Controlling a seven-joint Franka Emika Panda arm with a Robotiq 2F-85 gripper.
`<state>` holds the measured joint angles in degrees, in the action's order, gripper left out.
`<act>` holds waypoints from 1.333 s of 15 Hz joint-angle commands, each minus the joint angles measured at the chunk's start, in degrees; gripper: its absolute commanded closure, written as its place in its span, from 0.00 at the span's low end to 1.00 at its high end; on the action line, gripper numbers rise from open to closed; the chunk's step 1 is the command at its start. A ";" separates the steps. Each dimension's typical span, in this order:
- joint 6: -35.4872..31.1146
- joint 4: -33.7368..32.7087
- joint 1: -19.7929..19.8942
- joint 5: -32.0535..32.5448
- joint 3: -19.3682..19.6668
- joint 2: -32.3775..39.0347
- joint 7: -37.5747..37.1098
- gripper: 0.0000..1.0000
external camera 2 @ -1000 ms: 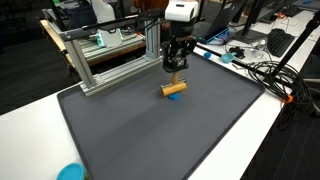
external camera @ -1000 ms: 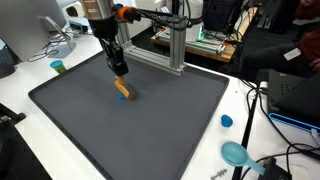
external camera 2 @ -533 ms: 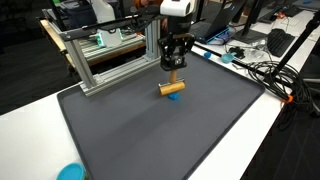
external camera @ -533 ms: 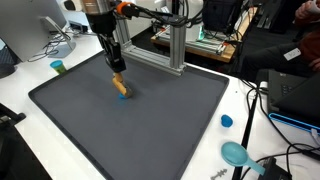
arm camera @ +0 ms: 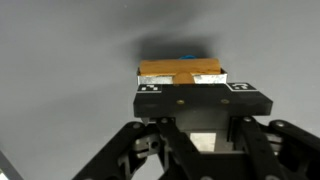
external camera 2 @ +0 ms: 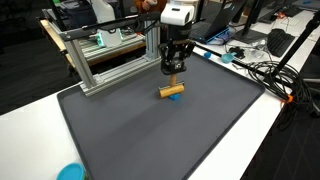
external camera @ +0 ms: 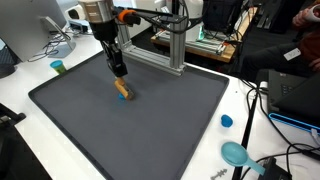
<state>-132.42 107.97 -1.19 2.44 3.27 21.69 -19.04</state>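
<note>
Block (external camera 2: 172, 91) of tan wood, oblong, is seen between the jaws on the matte grey worktop (external camera 2: 150, 135); they are partly closed on it.

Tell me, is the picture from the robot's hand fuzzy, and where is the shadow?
Wrist view: yes, it is soft all over; the orange block has blurry edges, and a dark shadow smudges the grey mat around it, just past the gripper. Both exterior views: sharper and evenly lit, only a faint shadow beside the block, no strong glare on the mat.
</note>
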 commanded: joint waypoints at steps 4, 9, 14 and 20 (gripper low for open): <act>-1.97 -2.92 -0.93 0.36 0.68 3.38 -2.17 0.78; 1.25 -6.50 -1.19 0.32 0.56 6.84 -2.35 0.78; 3.64 -9.79 -1.47 0.15 0.35 9.71 -2.19 0.78; 1.88 -11.15 -0.21 -2.32 -0.16 10.61 -1.18 0.78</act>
<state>-126.71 99.39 -1.77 2.38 3.28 27.27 -20.01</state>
